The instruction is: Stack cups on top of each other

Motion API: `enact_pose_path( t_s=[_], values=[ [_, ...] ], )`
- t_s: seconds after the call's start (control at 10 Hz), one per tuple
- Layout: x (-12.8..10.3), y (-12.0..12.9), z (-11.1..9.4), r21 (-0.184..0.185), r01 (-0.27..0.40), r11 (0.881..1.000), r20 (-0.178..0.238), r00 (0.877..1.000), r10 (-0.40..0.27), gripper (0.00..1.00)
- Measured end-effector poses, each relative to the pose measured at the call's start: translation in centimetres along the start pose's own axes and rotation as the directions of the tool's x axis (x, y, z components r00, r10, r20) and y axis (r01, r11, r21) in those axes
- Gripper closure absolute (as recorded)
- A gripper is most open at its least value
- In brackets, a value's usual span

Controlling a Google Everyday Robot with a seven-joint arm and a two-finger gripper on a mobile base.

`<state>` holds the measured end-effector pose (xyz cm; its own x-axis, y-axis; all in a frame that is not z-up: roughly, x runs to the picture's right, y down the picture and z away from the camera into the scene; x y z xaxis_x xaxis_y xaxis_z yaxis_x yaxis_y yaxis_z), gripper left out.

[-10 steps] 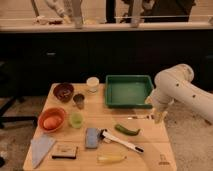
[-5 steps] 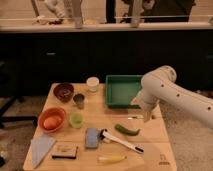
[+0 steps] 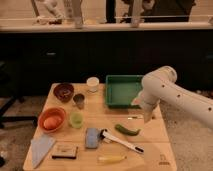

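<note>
The dark grey-brown cup [image 3: 79,100] stands upright on the left part of the wooden table [image 3: 155,150], and the pale green cup [image 3: 76,119] stands just in front of it, nearer the camera, the two close but apart and not stacked. A wide red-brown bowl [image 3: 64,91] sits just behind and to the left of the dark cup, and an orange bowl [image 3: 51,120] with something round inside lies just beside the green cup on its left. A white cup [image 3: 92,83] stands behind the dark one, next to the green tray [image 3: 124,90]. In front lie a blue sponge [image 3: 92,137], a white-handled brush [image 3: 120,141] and a green vegetable [image 3: 127,130]. The gripper [image 3: 146,118] hangs at the end of the white arm [image 3: 167,90] over the table's right side, by the tray's front corner, well apart from both cups; its fingers appear to stand apart with nothing between them, though they are hard to make out.
</note>
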<state>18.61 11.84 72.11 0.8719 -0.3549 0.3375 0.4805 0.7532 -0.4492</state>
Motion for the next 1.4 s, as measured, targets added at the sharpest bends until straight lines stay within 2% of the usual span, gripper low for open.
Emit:
enact_pose_path(
  t_s=[0.2,0.4,0.6,0.8,1.0,1.2,1.4],
  values=[
    [0.4,0.2,0.9,0.025,0.078,0.997,0.018,0.997,-0.078,0.32],
    [-0.8,-1.6,1.9,0.050,0.170,0.984,0.041,0.984,-0.172,0.32],
    [-3.1,-4.2,2.9,0.086,0.279,0.956,0.064,0.956,-0.285,0.32],
    [-5.2,-6.8,3.9,0.129,0.383,0.915,0.075,0.916,-0.394,0.32],
    [-6.2,-8.7,4.7,0.145,0.435,0.889,0.077,0.890,-0.449,0.32],
    [-6.6,-10.2,5.5,0.155,0.458,0.875,0.085,0.877,-0.474,0.32],
    [-8.0,-12.4,6.2,0.175,0.474,0.863,0.095,0.864,-0.494,0.32]
  ],
)
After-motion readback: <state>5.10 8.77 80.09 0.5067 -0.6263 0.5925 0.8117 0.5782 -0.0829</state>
